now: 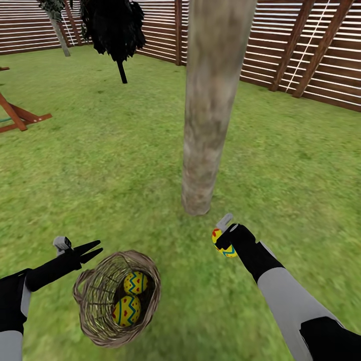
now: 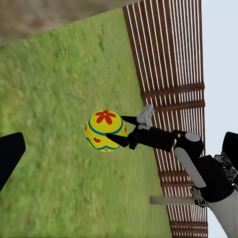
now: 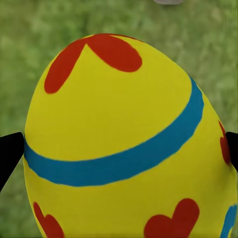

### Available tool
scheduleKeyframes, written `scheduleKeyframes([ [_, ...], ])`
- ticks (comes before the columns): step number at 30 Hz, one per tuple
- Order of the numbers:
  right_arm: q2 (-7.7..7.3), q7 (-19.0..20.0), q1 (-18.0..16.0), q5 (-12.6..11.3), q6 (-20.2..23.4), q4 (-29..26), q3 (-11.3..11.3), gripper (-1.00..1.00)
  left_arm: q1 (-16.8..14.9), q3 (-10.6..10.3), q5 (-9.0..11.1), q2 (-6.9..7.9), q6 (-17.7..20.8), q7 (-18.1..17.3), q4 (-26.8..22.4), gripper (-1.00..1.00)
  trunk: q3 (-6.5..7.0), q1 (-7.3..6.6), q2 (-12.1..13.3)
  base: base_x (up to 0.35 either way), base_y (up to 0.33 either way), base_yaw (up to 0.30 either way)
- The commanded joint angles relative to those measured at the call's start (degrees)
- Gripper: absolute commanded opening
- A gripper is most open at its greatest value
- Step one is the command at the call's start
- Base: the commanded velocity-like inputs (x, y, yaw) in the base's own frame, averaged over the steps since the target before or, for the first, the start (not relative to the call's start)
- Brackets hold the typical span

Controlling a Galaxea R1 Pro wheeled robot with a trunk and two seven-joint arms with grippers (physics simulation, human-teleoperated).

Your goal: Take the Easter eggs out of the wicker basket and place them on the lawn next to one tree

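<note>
On the lawn by the tree, the right gripper is clamping an egg; released high, it could roll away. The left gripper is hanging parted.

Brown slatted wooden fence runs along far edge of grass, braced by slanted brown posts. Dark conifer stands just in front of fence, thin dark trunk. Second tree, leaning grey trunk, left of conifer, near fence. Red-brown wooden play set frame well left of conifer, nearer camera, legs on grass.
</note>
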Motion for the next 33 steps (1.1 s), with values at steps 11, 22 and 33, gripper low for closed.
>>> scheduleKeyframes([
  [11, 0.08, 0.4, 0.0, 0.5, -1.4, 0.9, 0.0, -1.00, -0.1, 0.1, -0.5, -0.02, 0.6, -0.5, 0.0, 1.00, -2.02, 2.42, -4.4, 0.000, 0.000, 0.000],
  [22, 0.09, 0.5, 0.0, 0.5, -1.4, 1.1, 0.0, -1.00, -0.1, 0.1, -0.5, -0.02, 0.8, -0.5, -0.5, 1.00, -3.99, 4.84, -8.9, 0.000, 0.000, 0.000],
  [33, 0.09, 0.4, 0.0, 0.5, -1.4, 1.1, 0.0, -1.00, -0.1, 0.1, -0.6, 0.17, 0.9, -0.5, -1.0, 1.00, -5.97, 7.25, -13.3, 0.000, 0.000, 0.000],
])
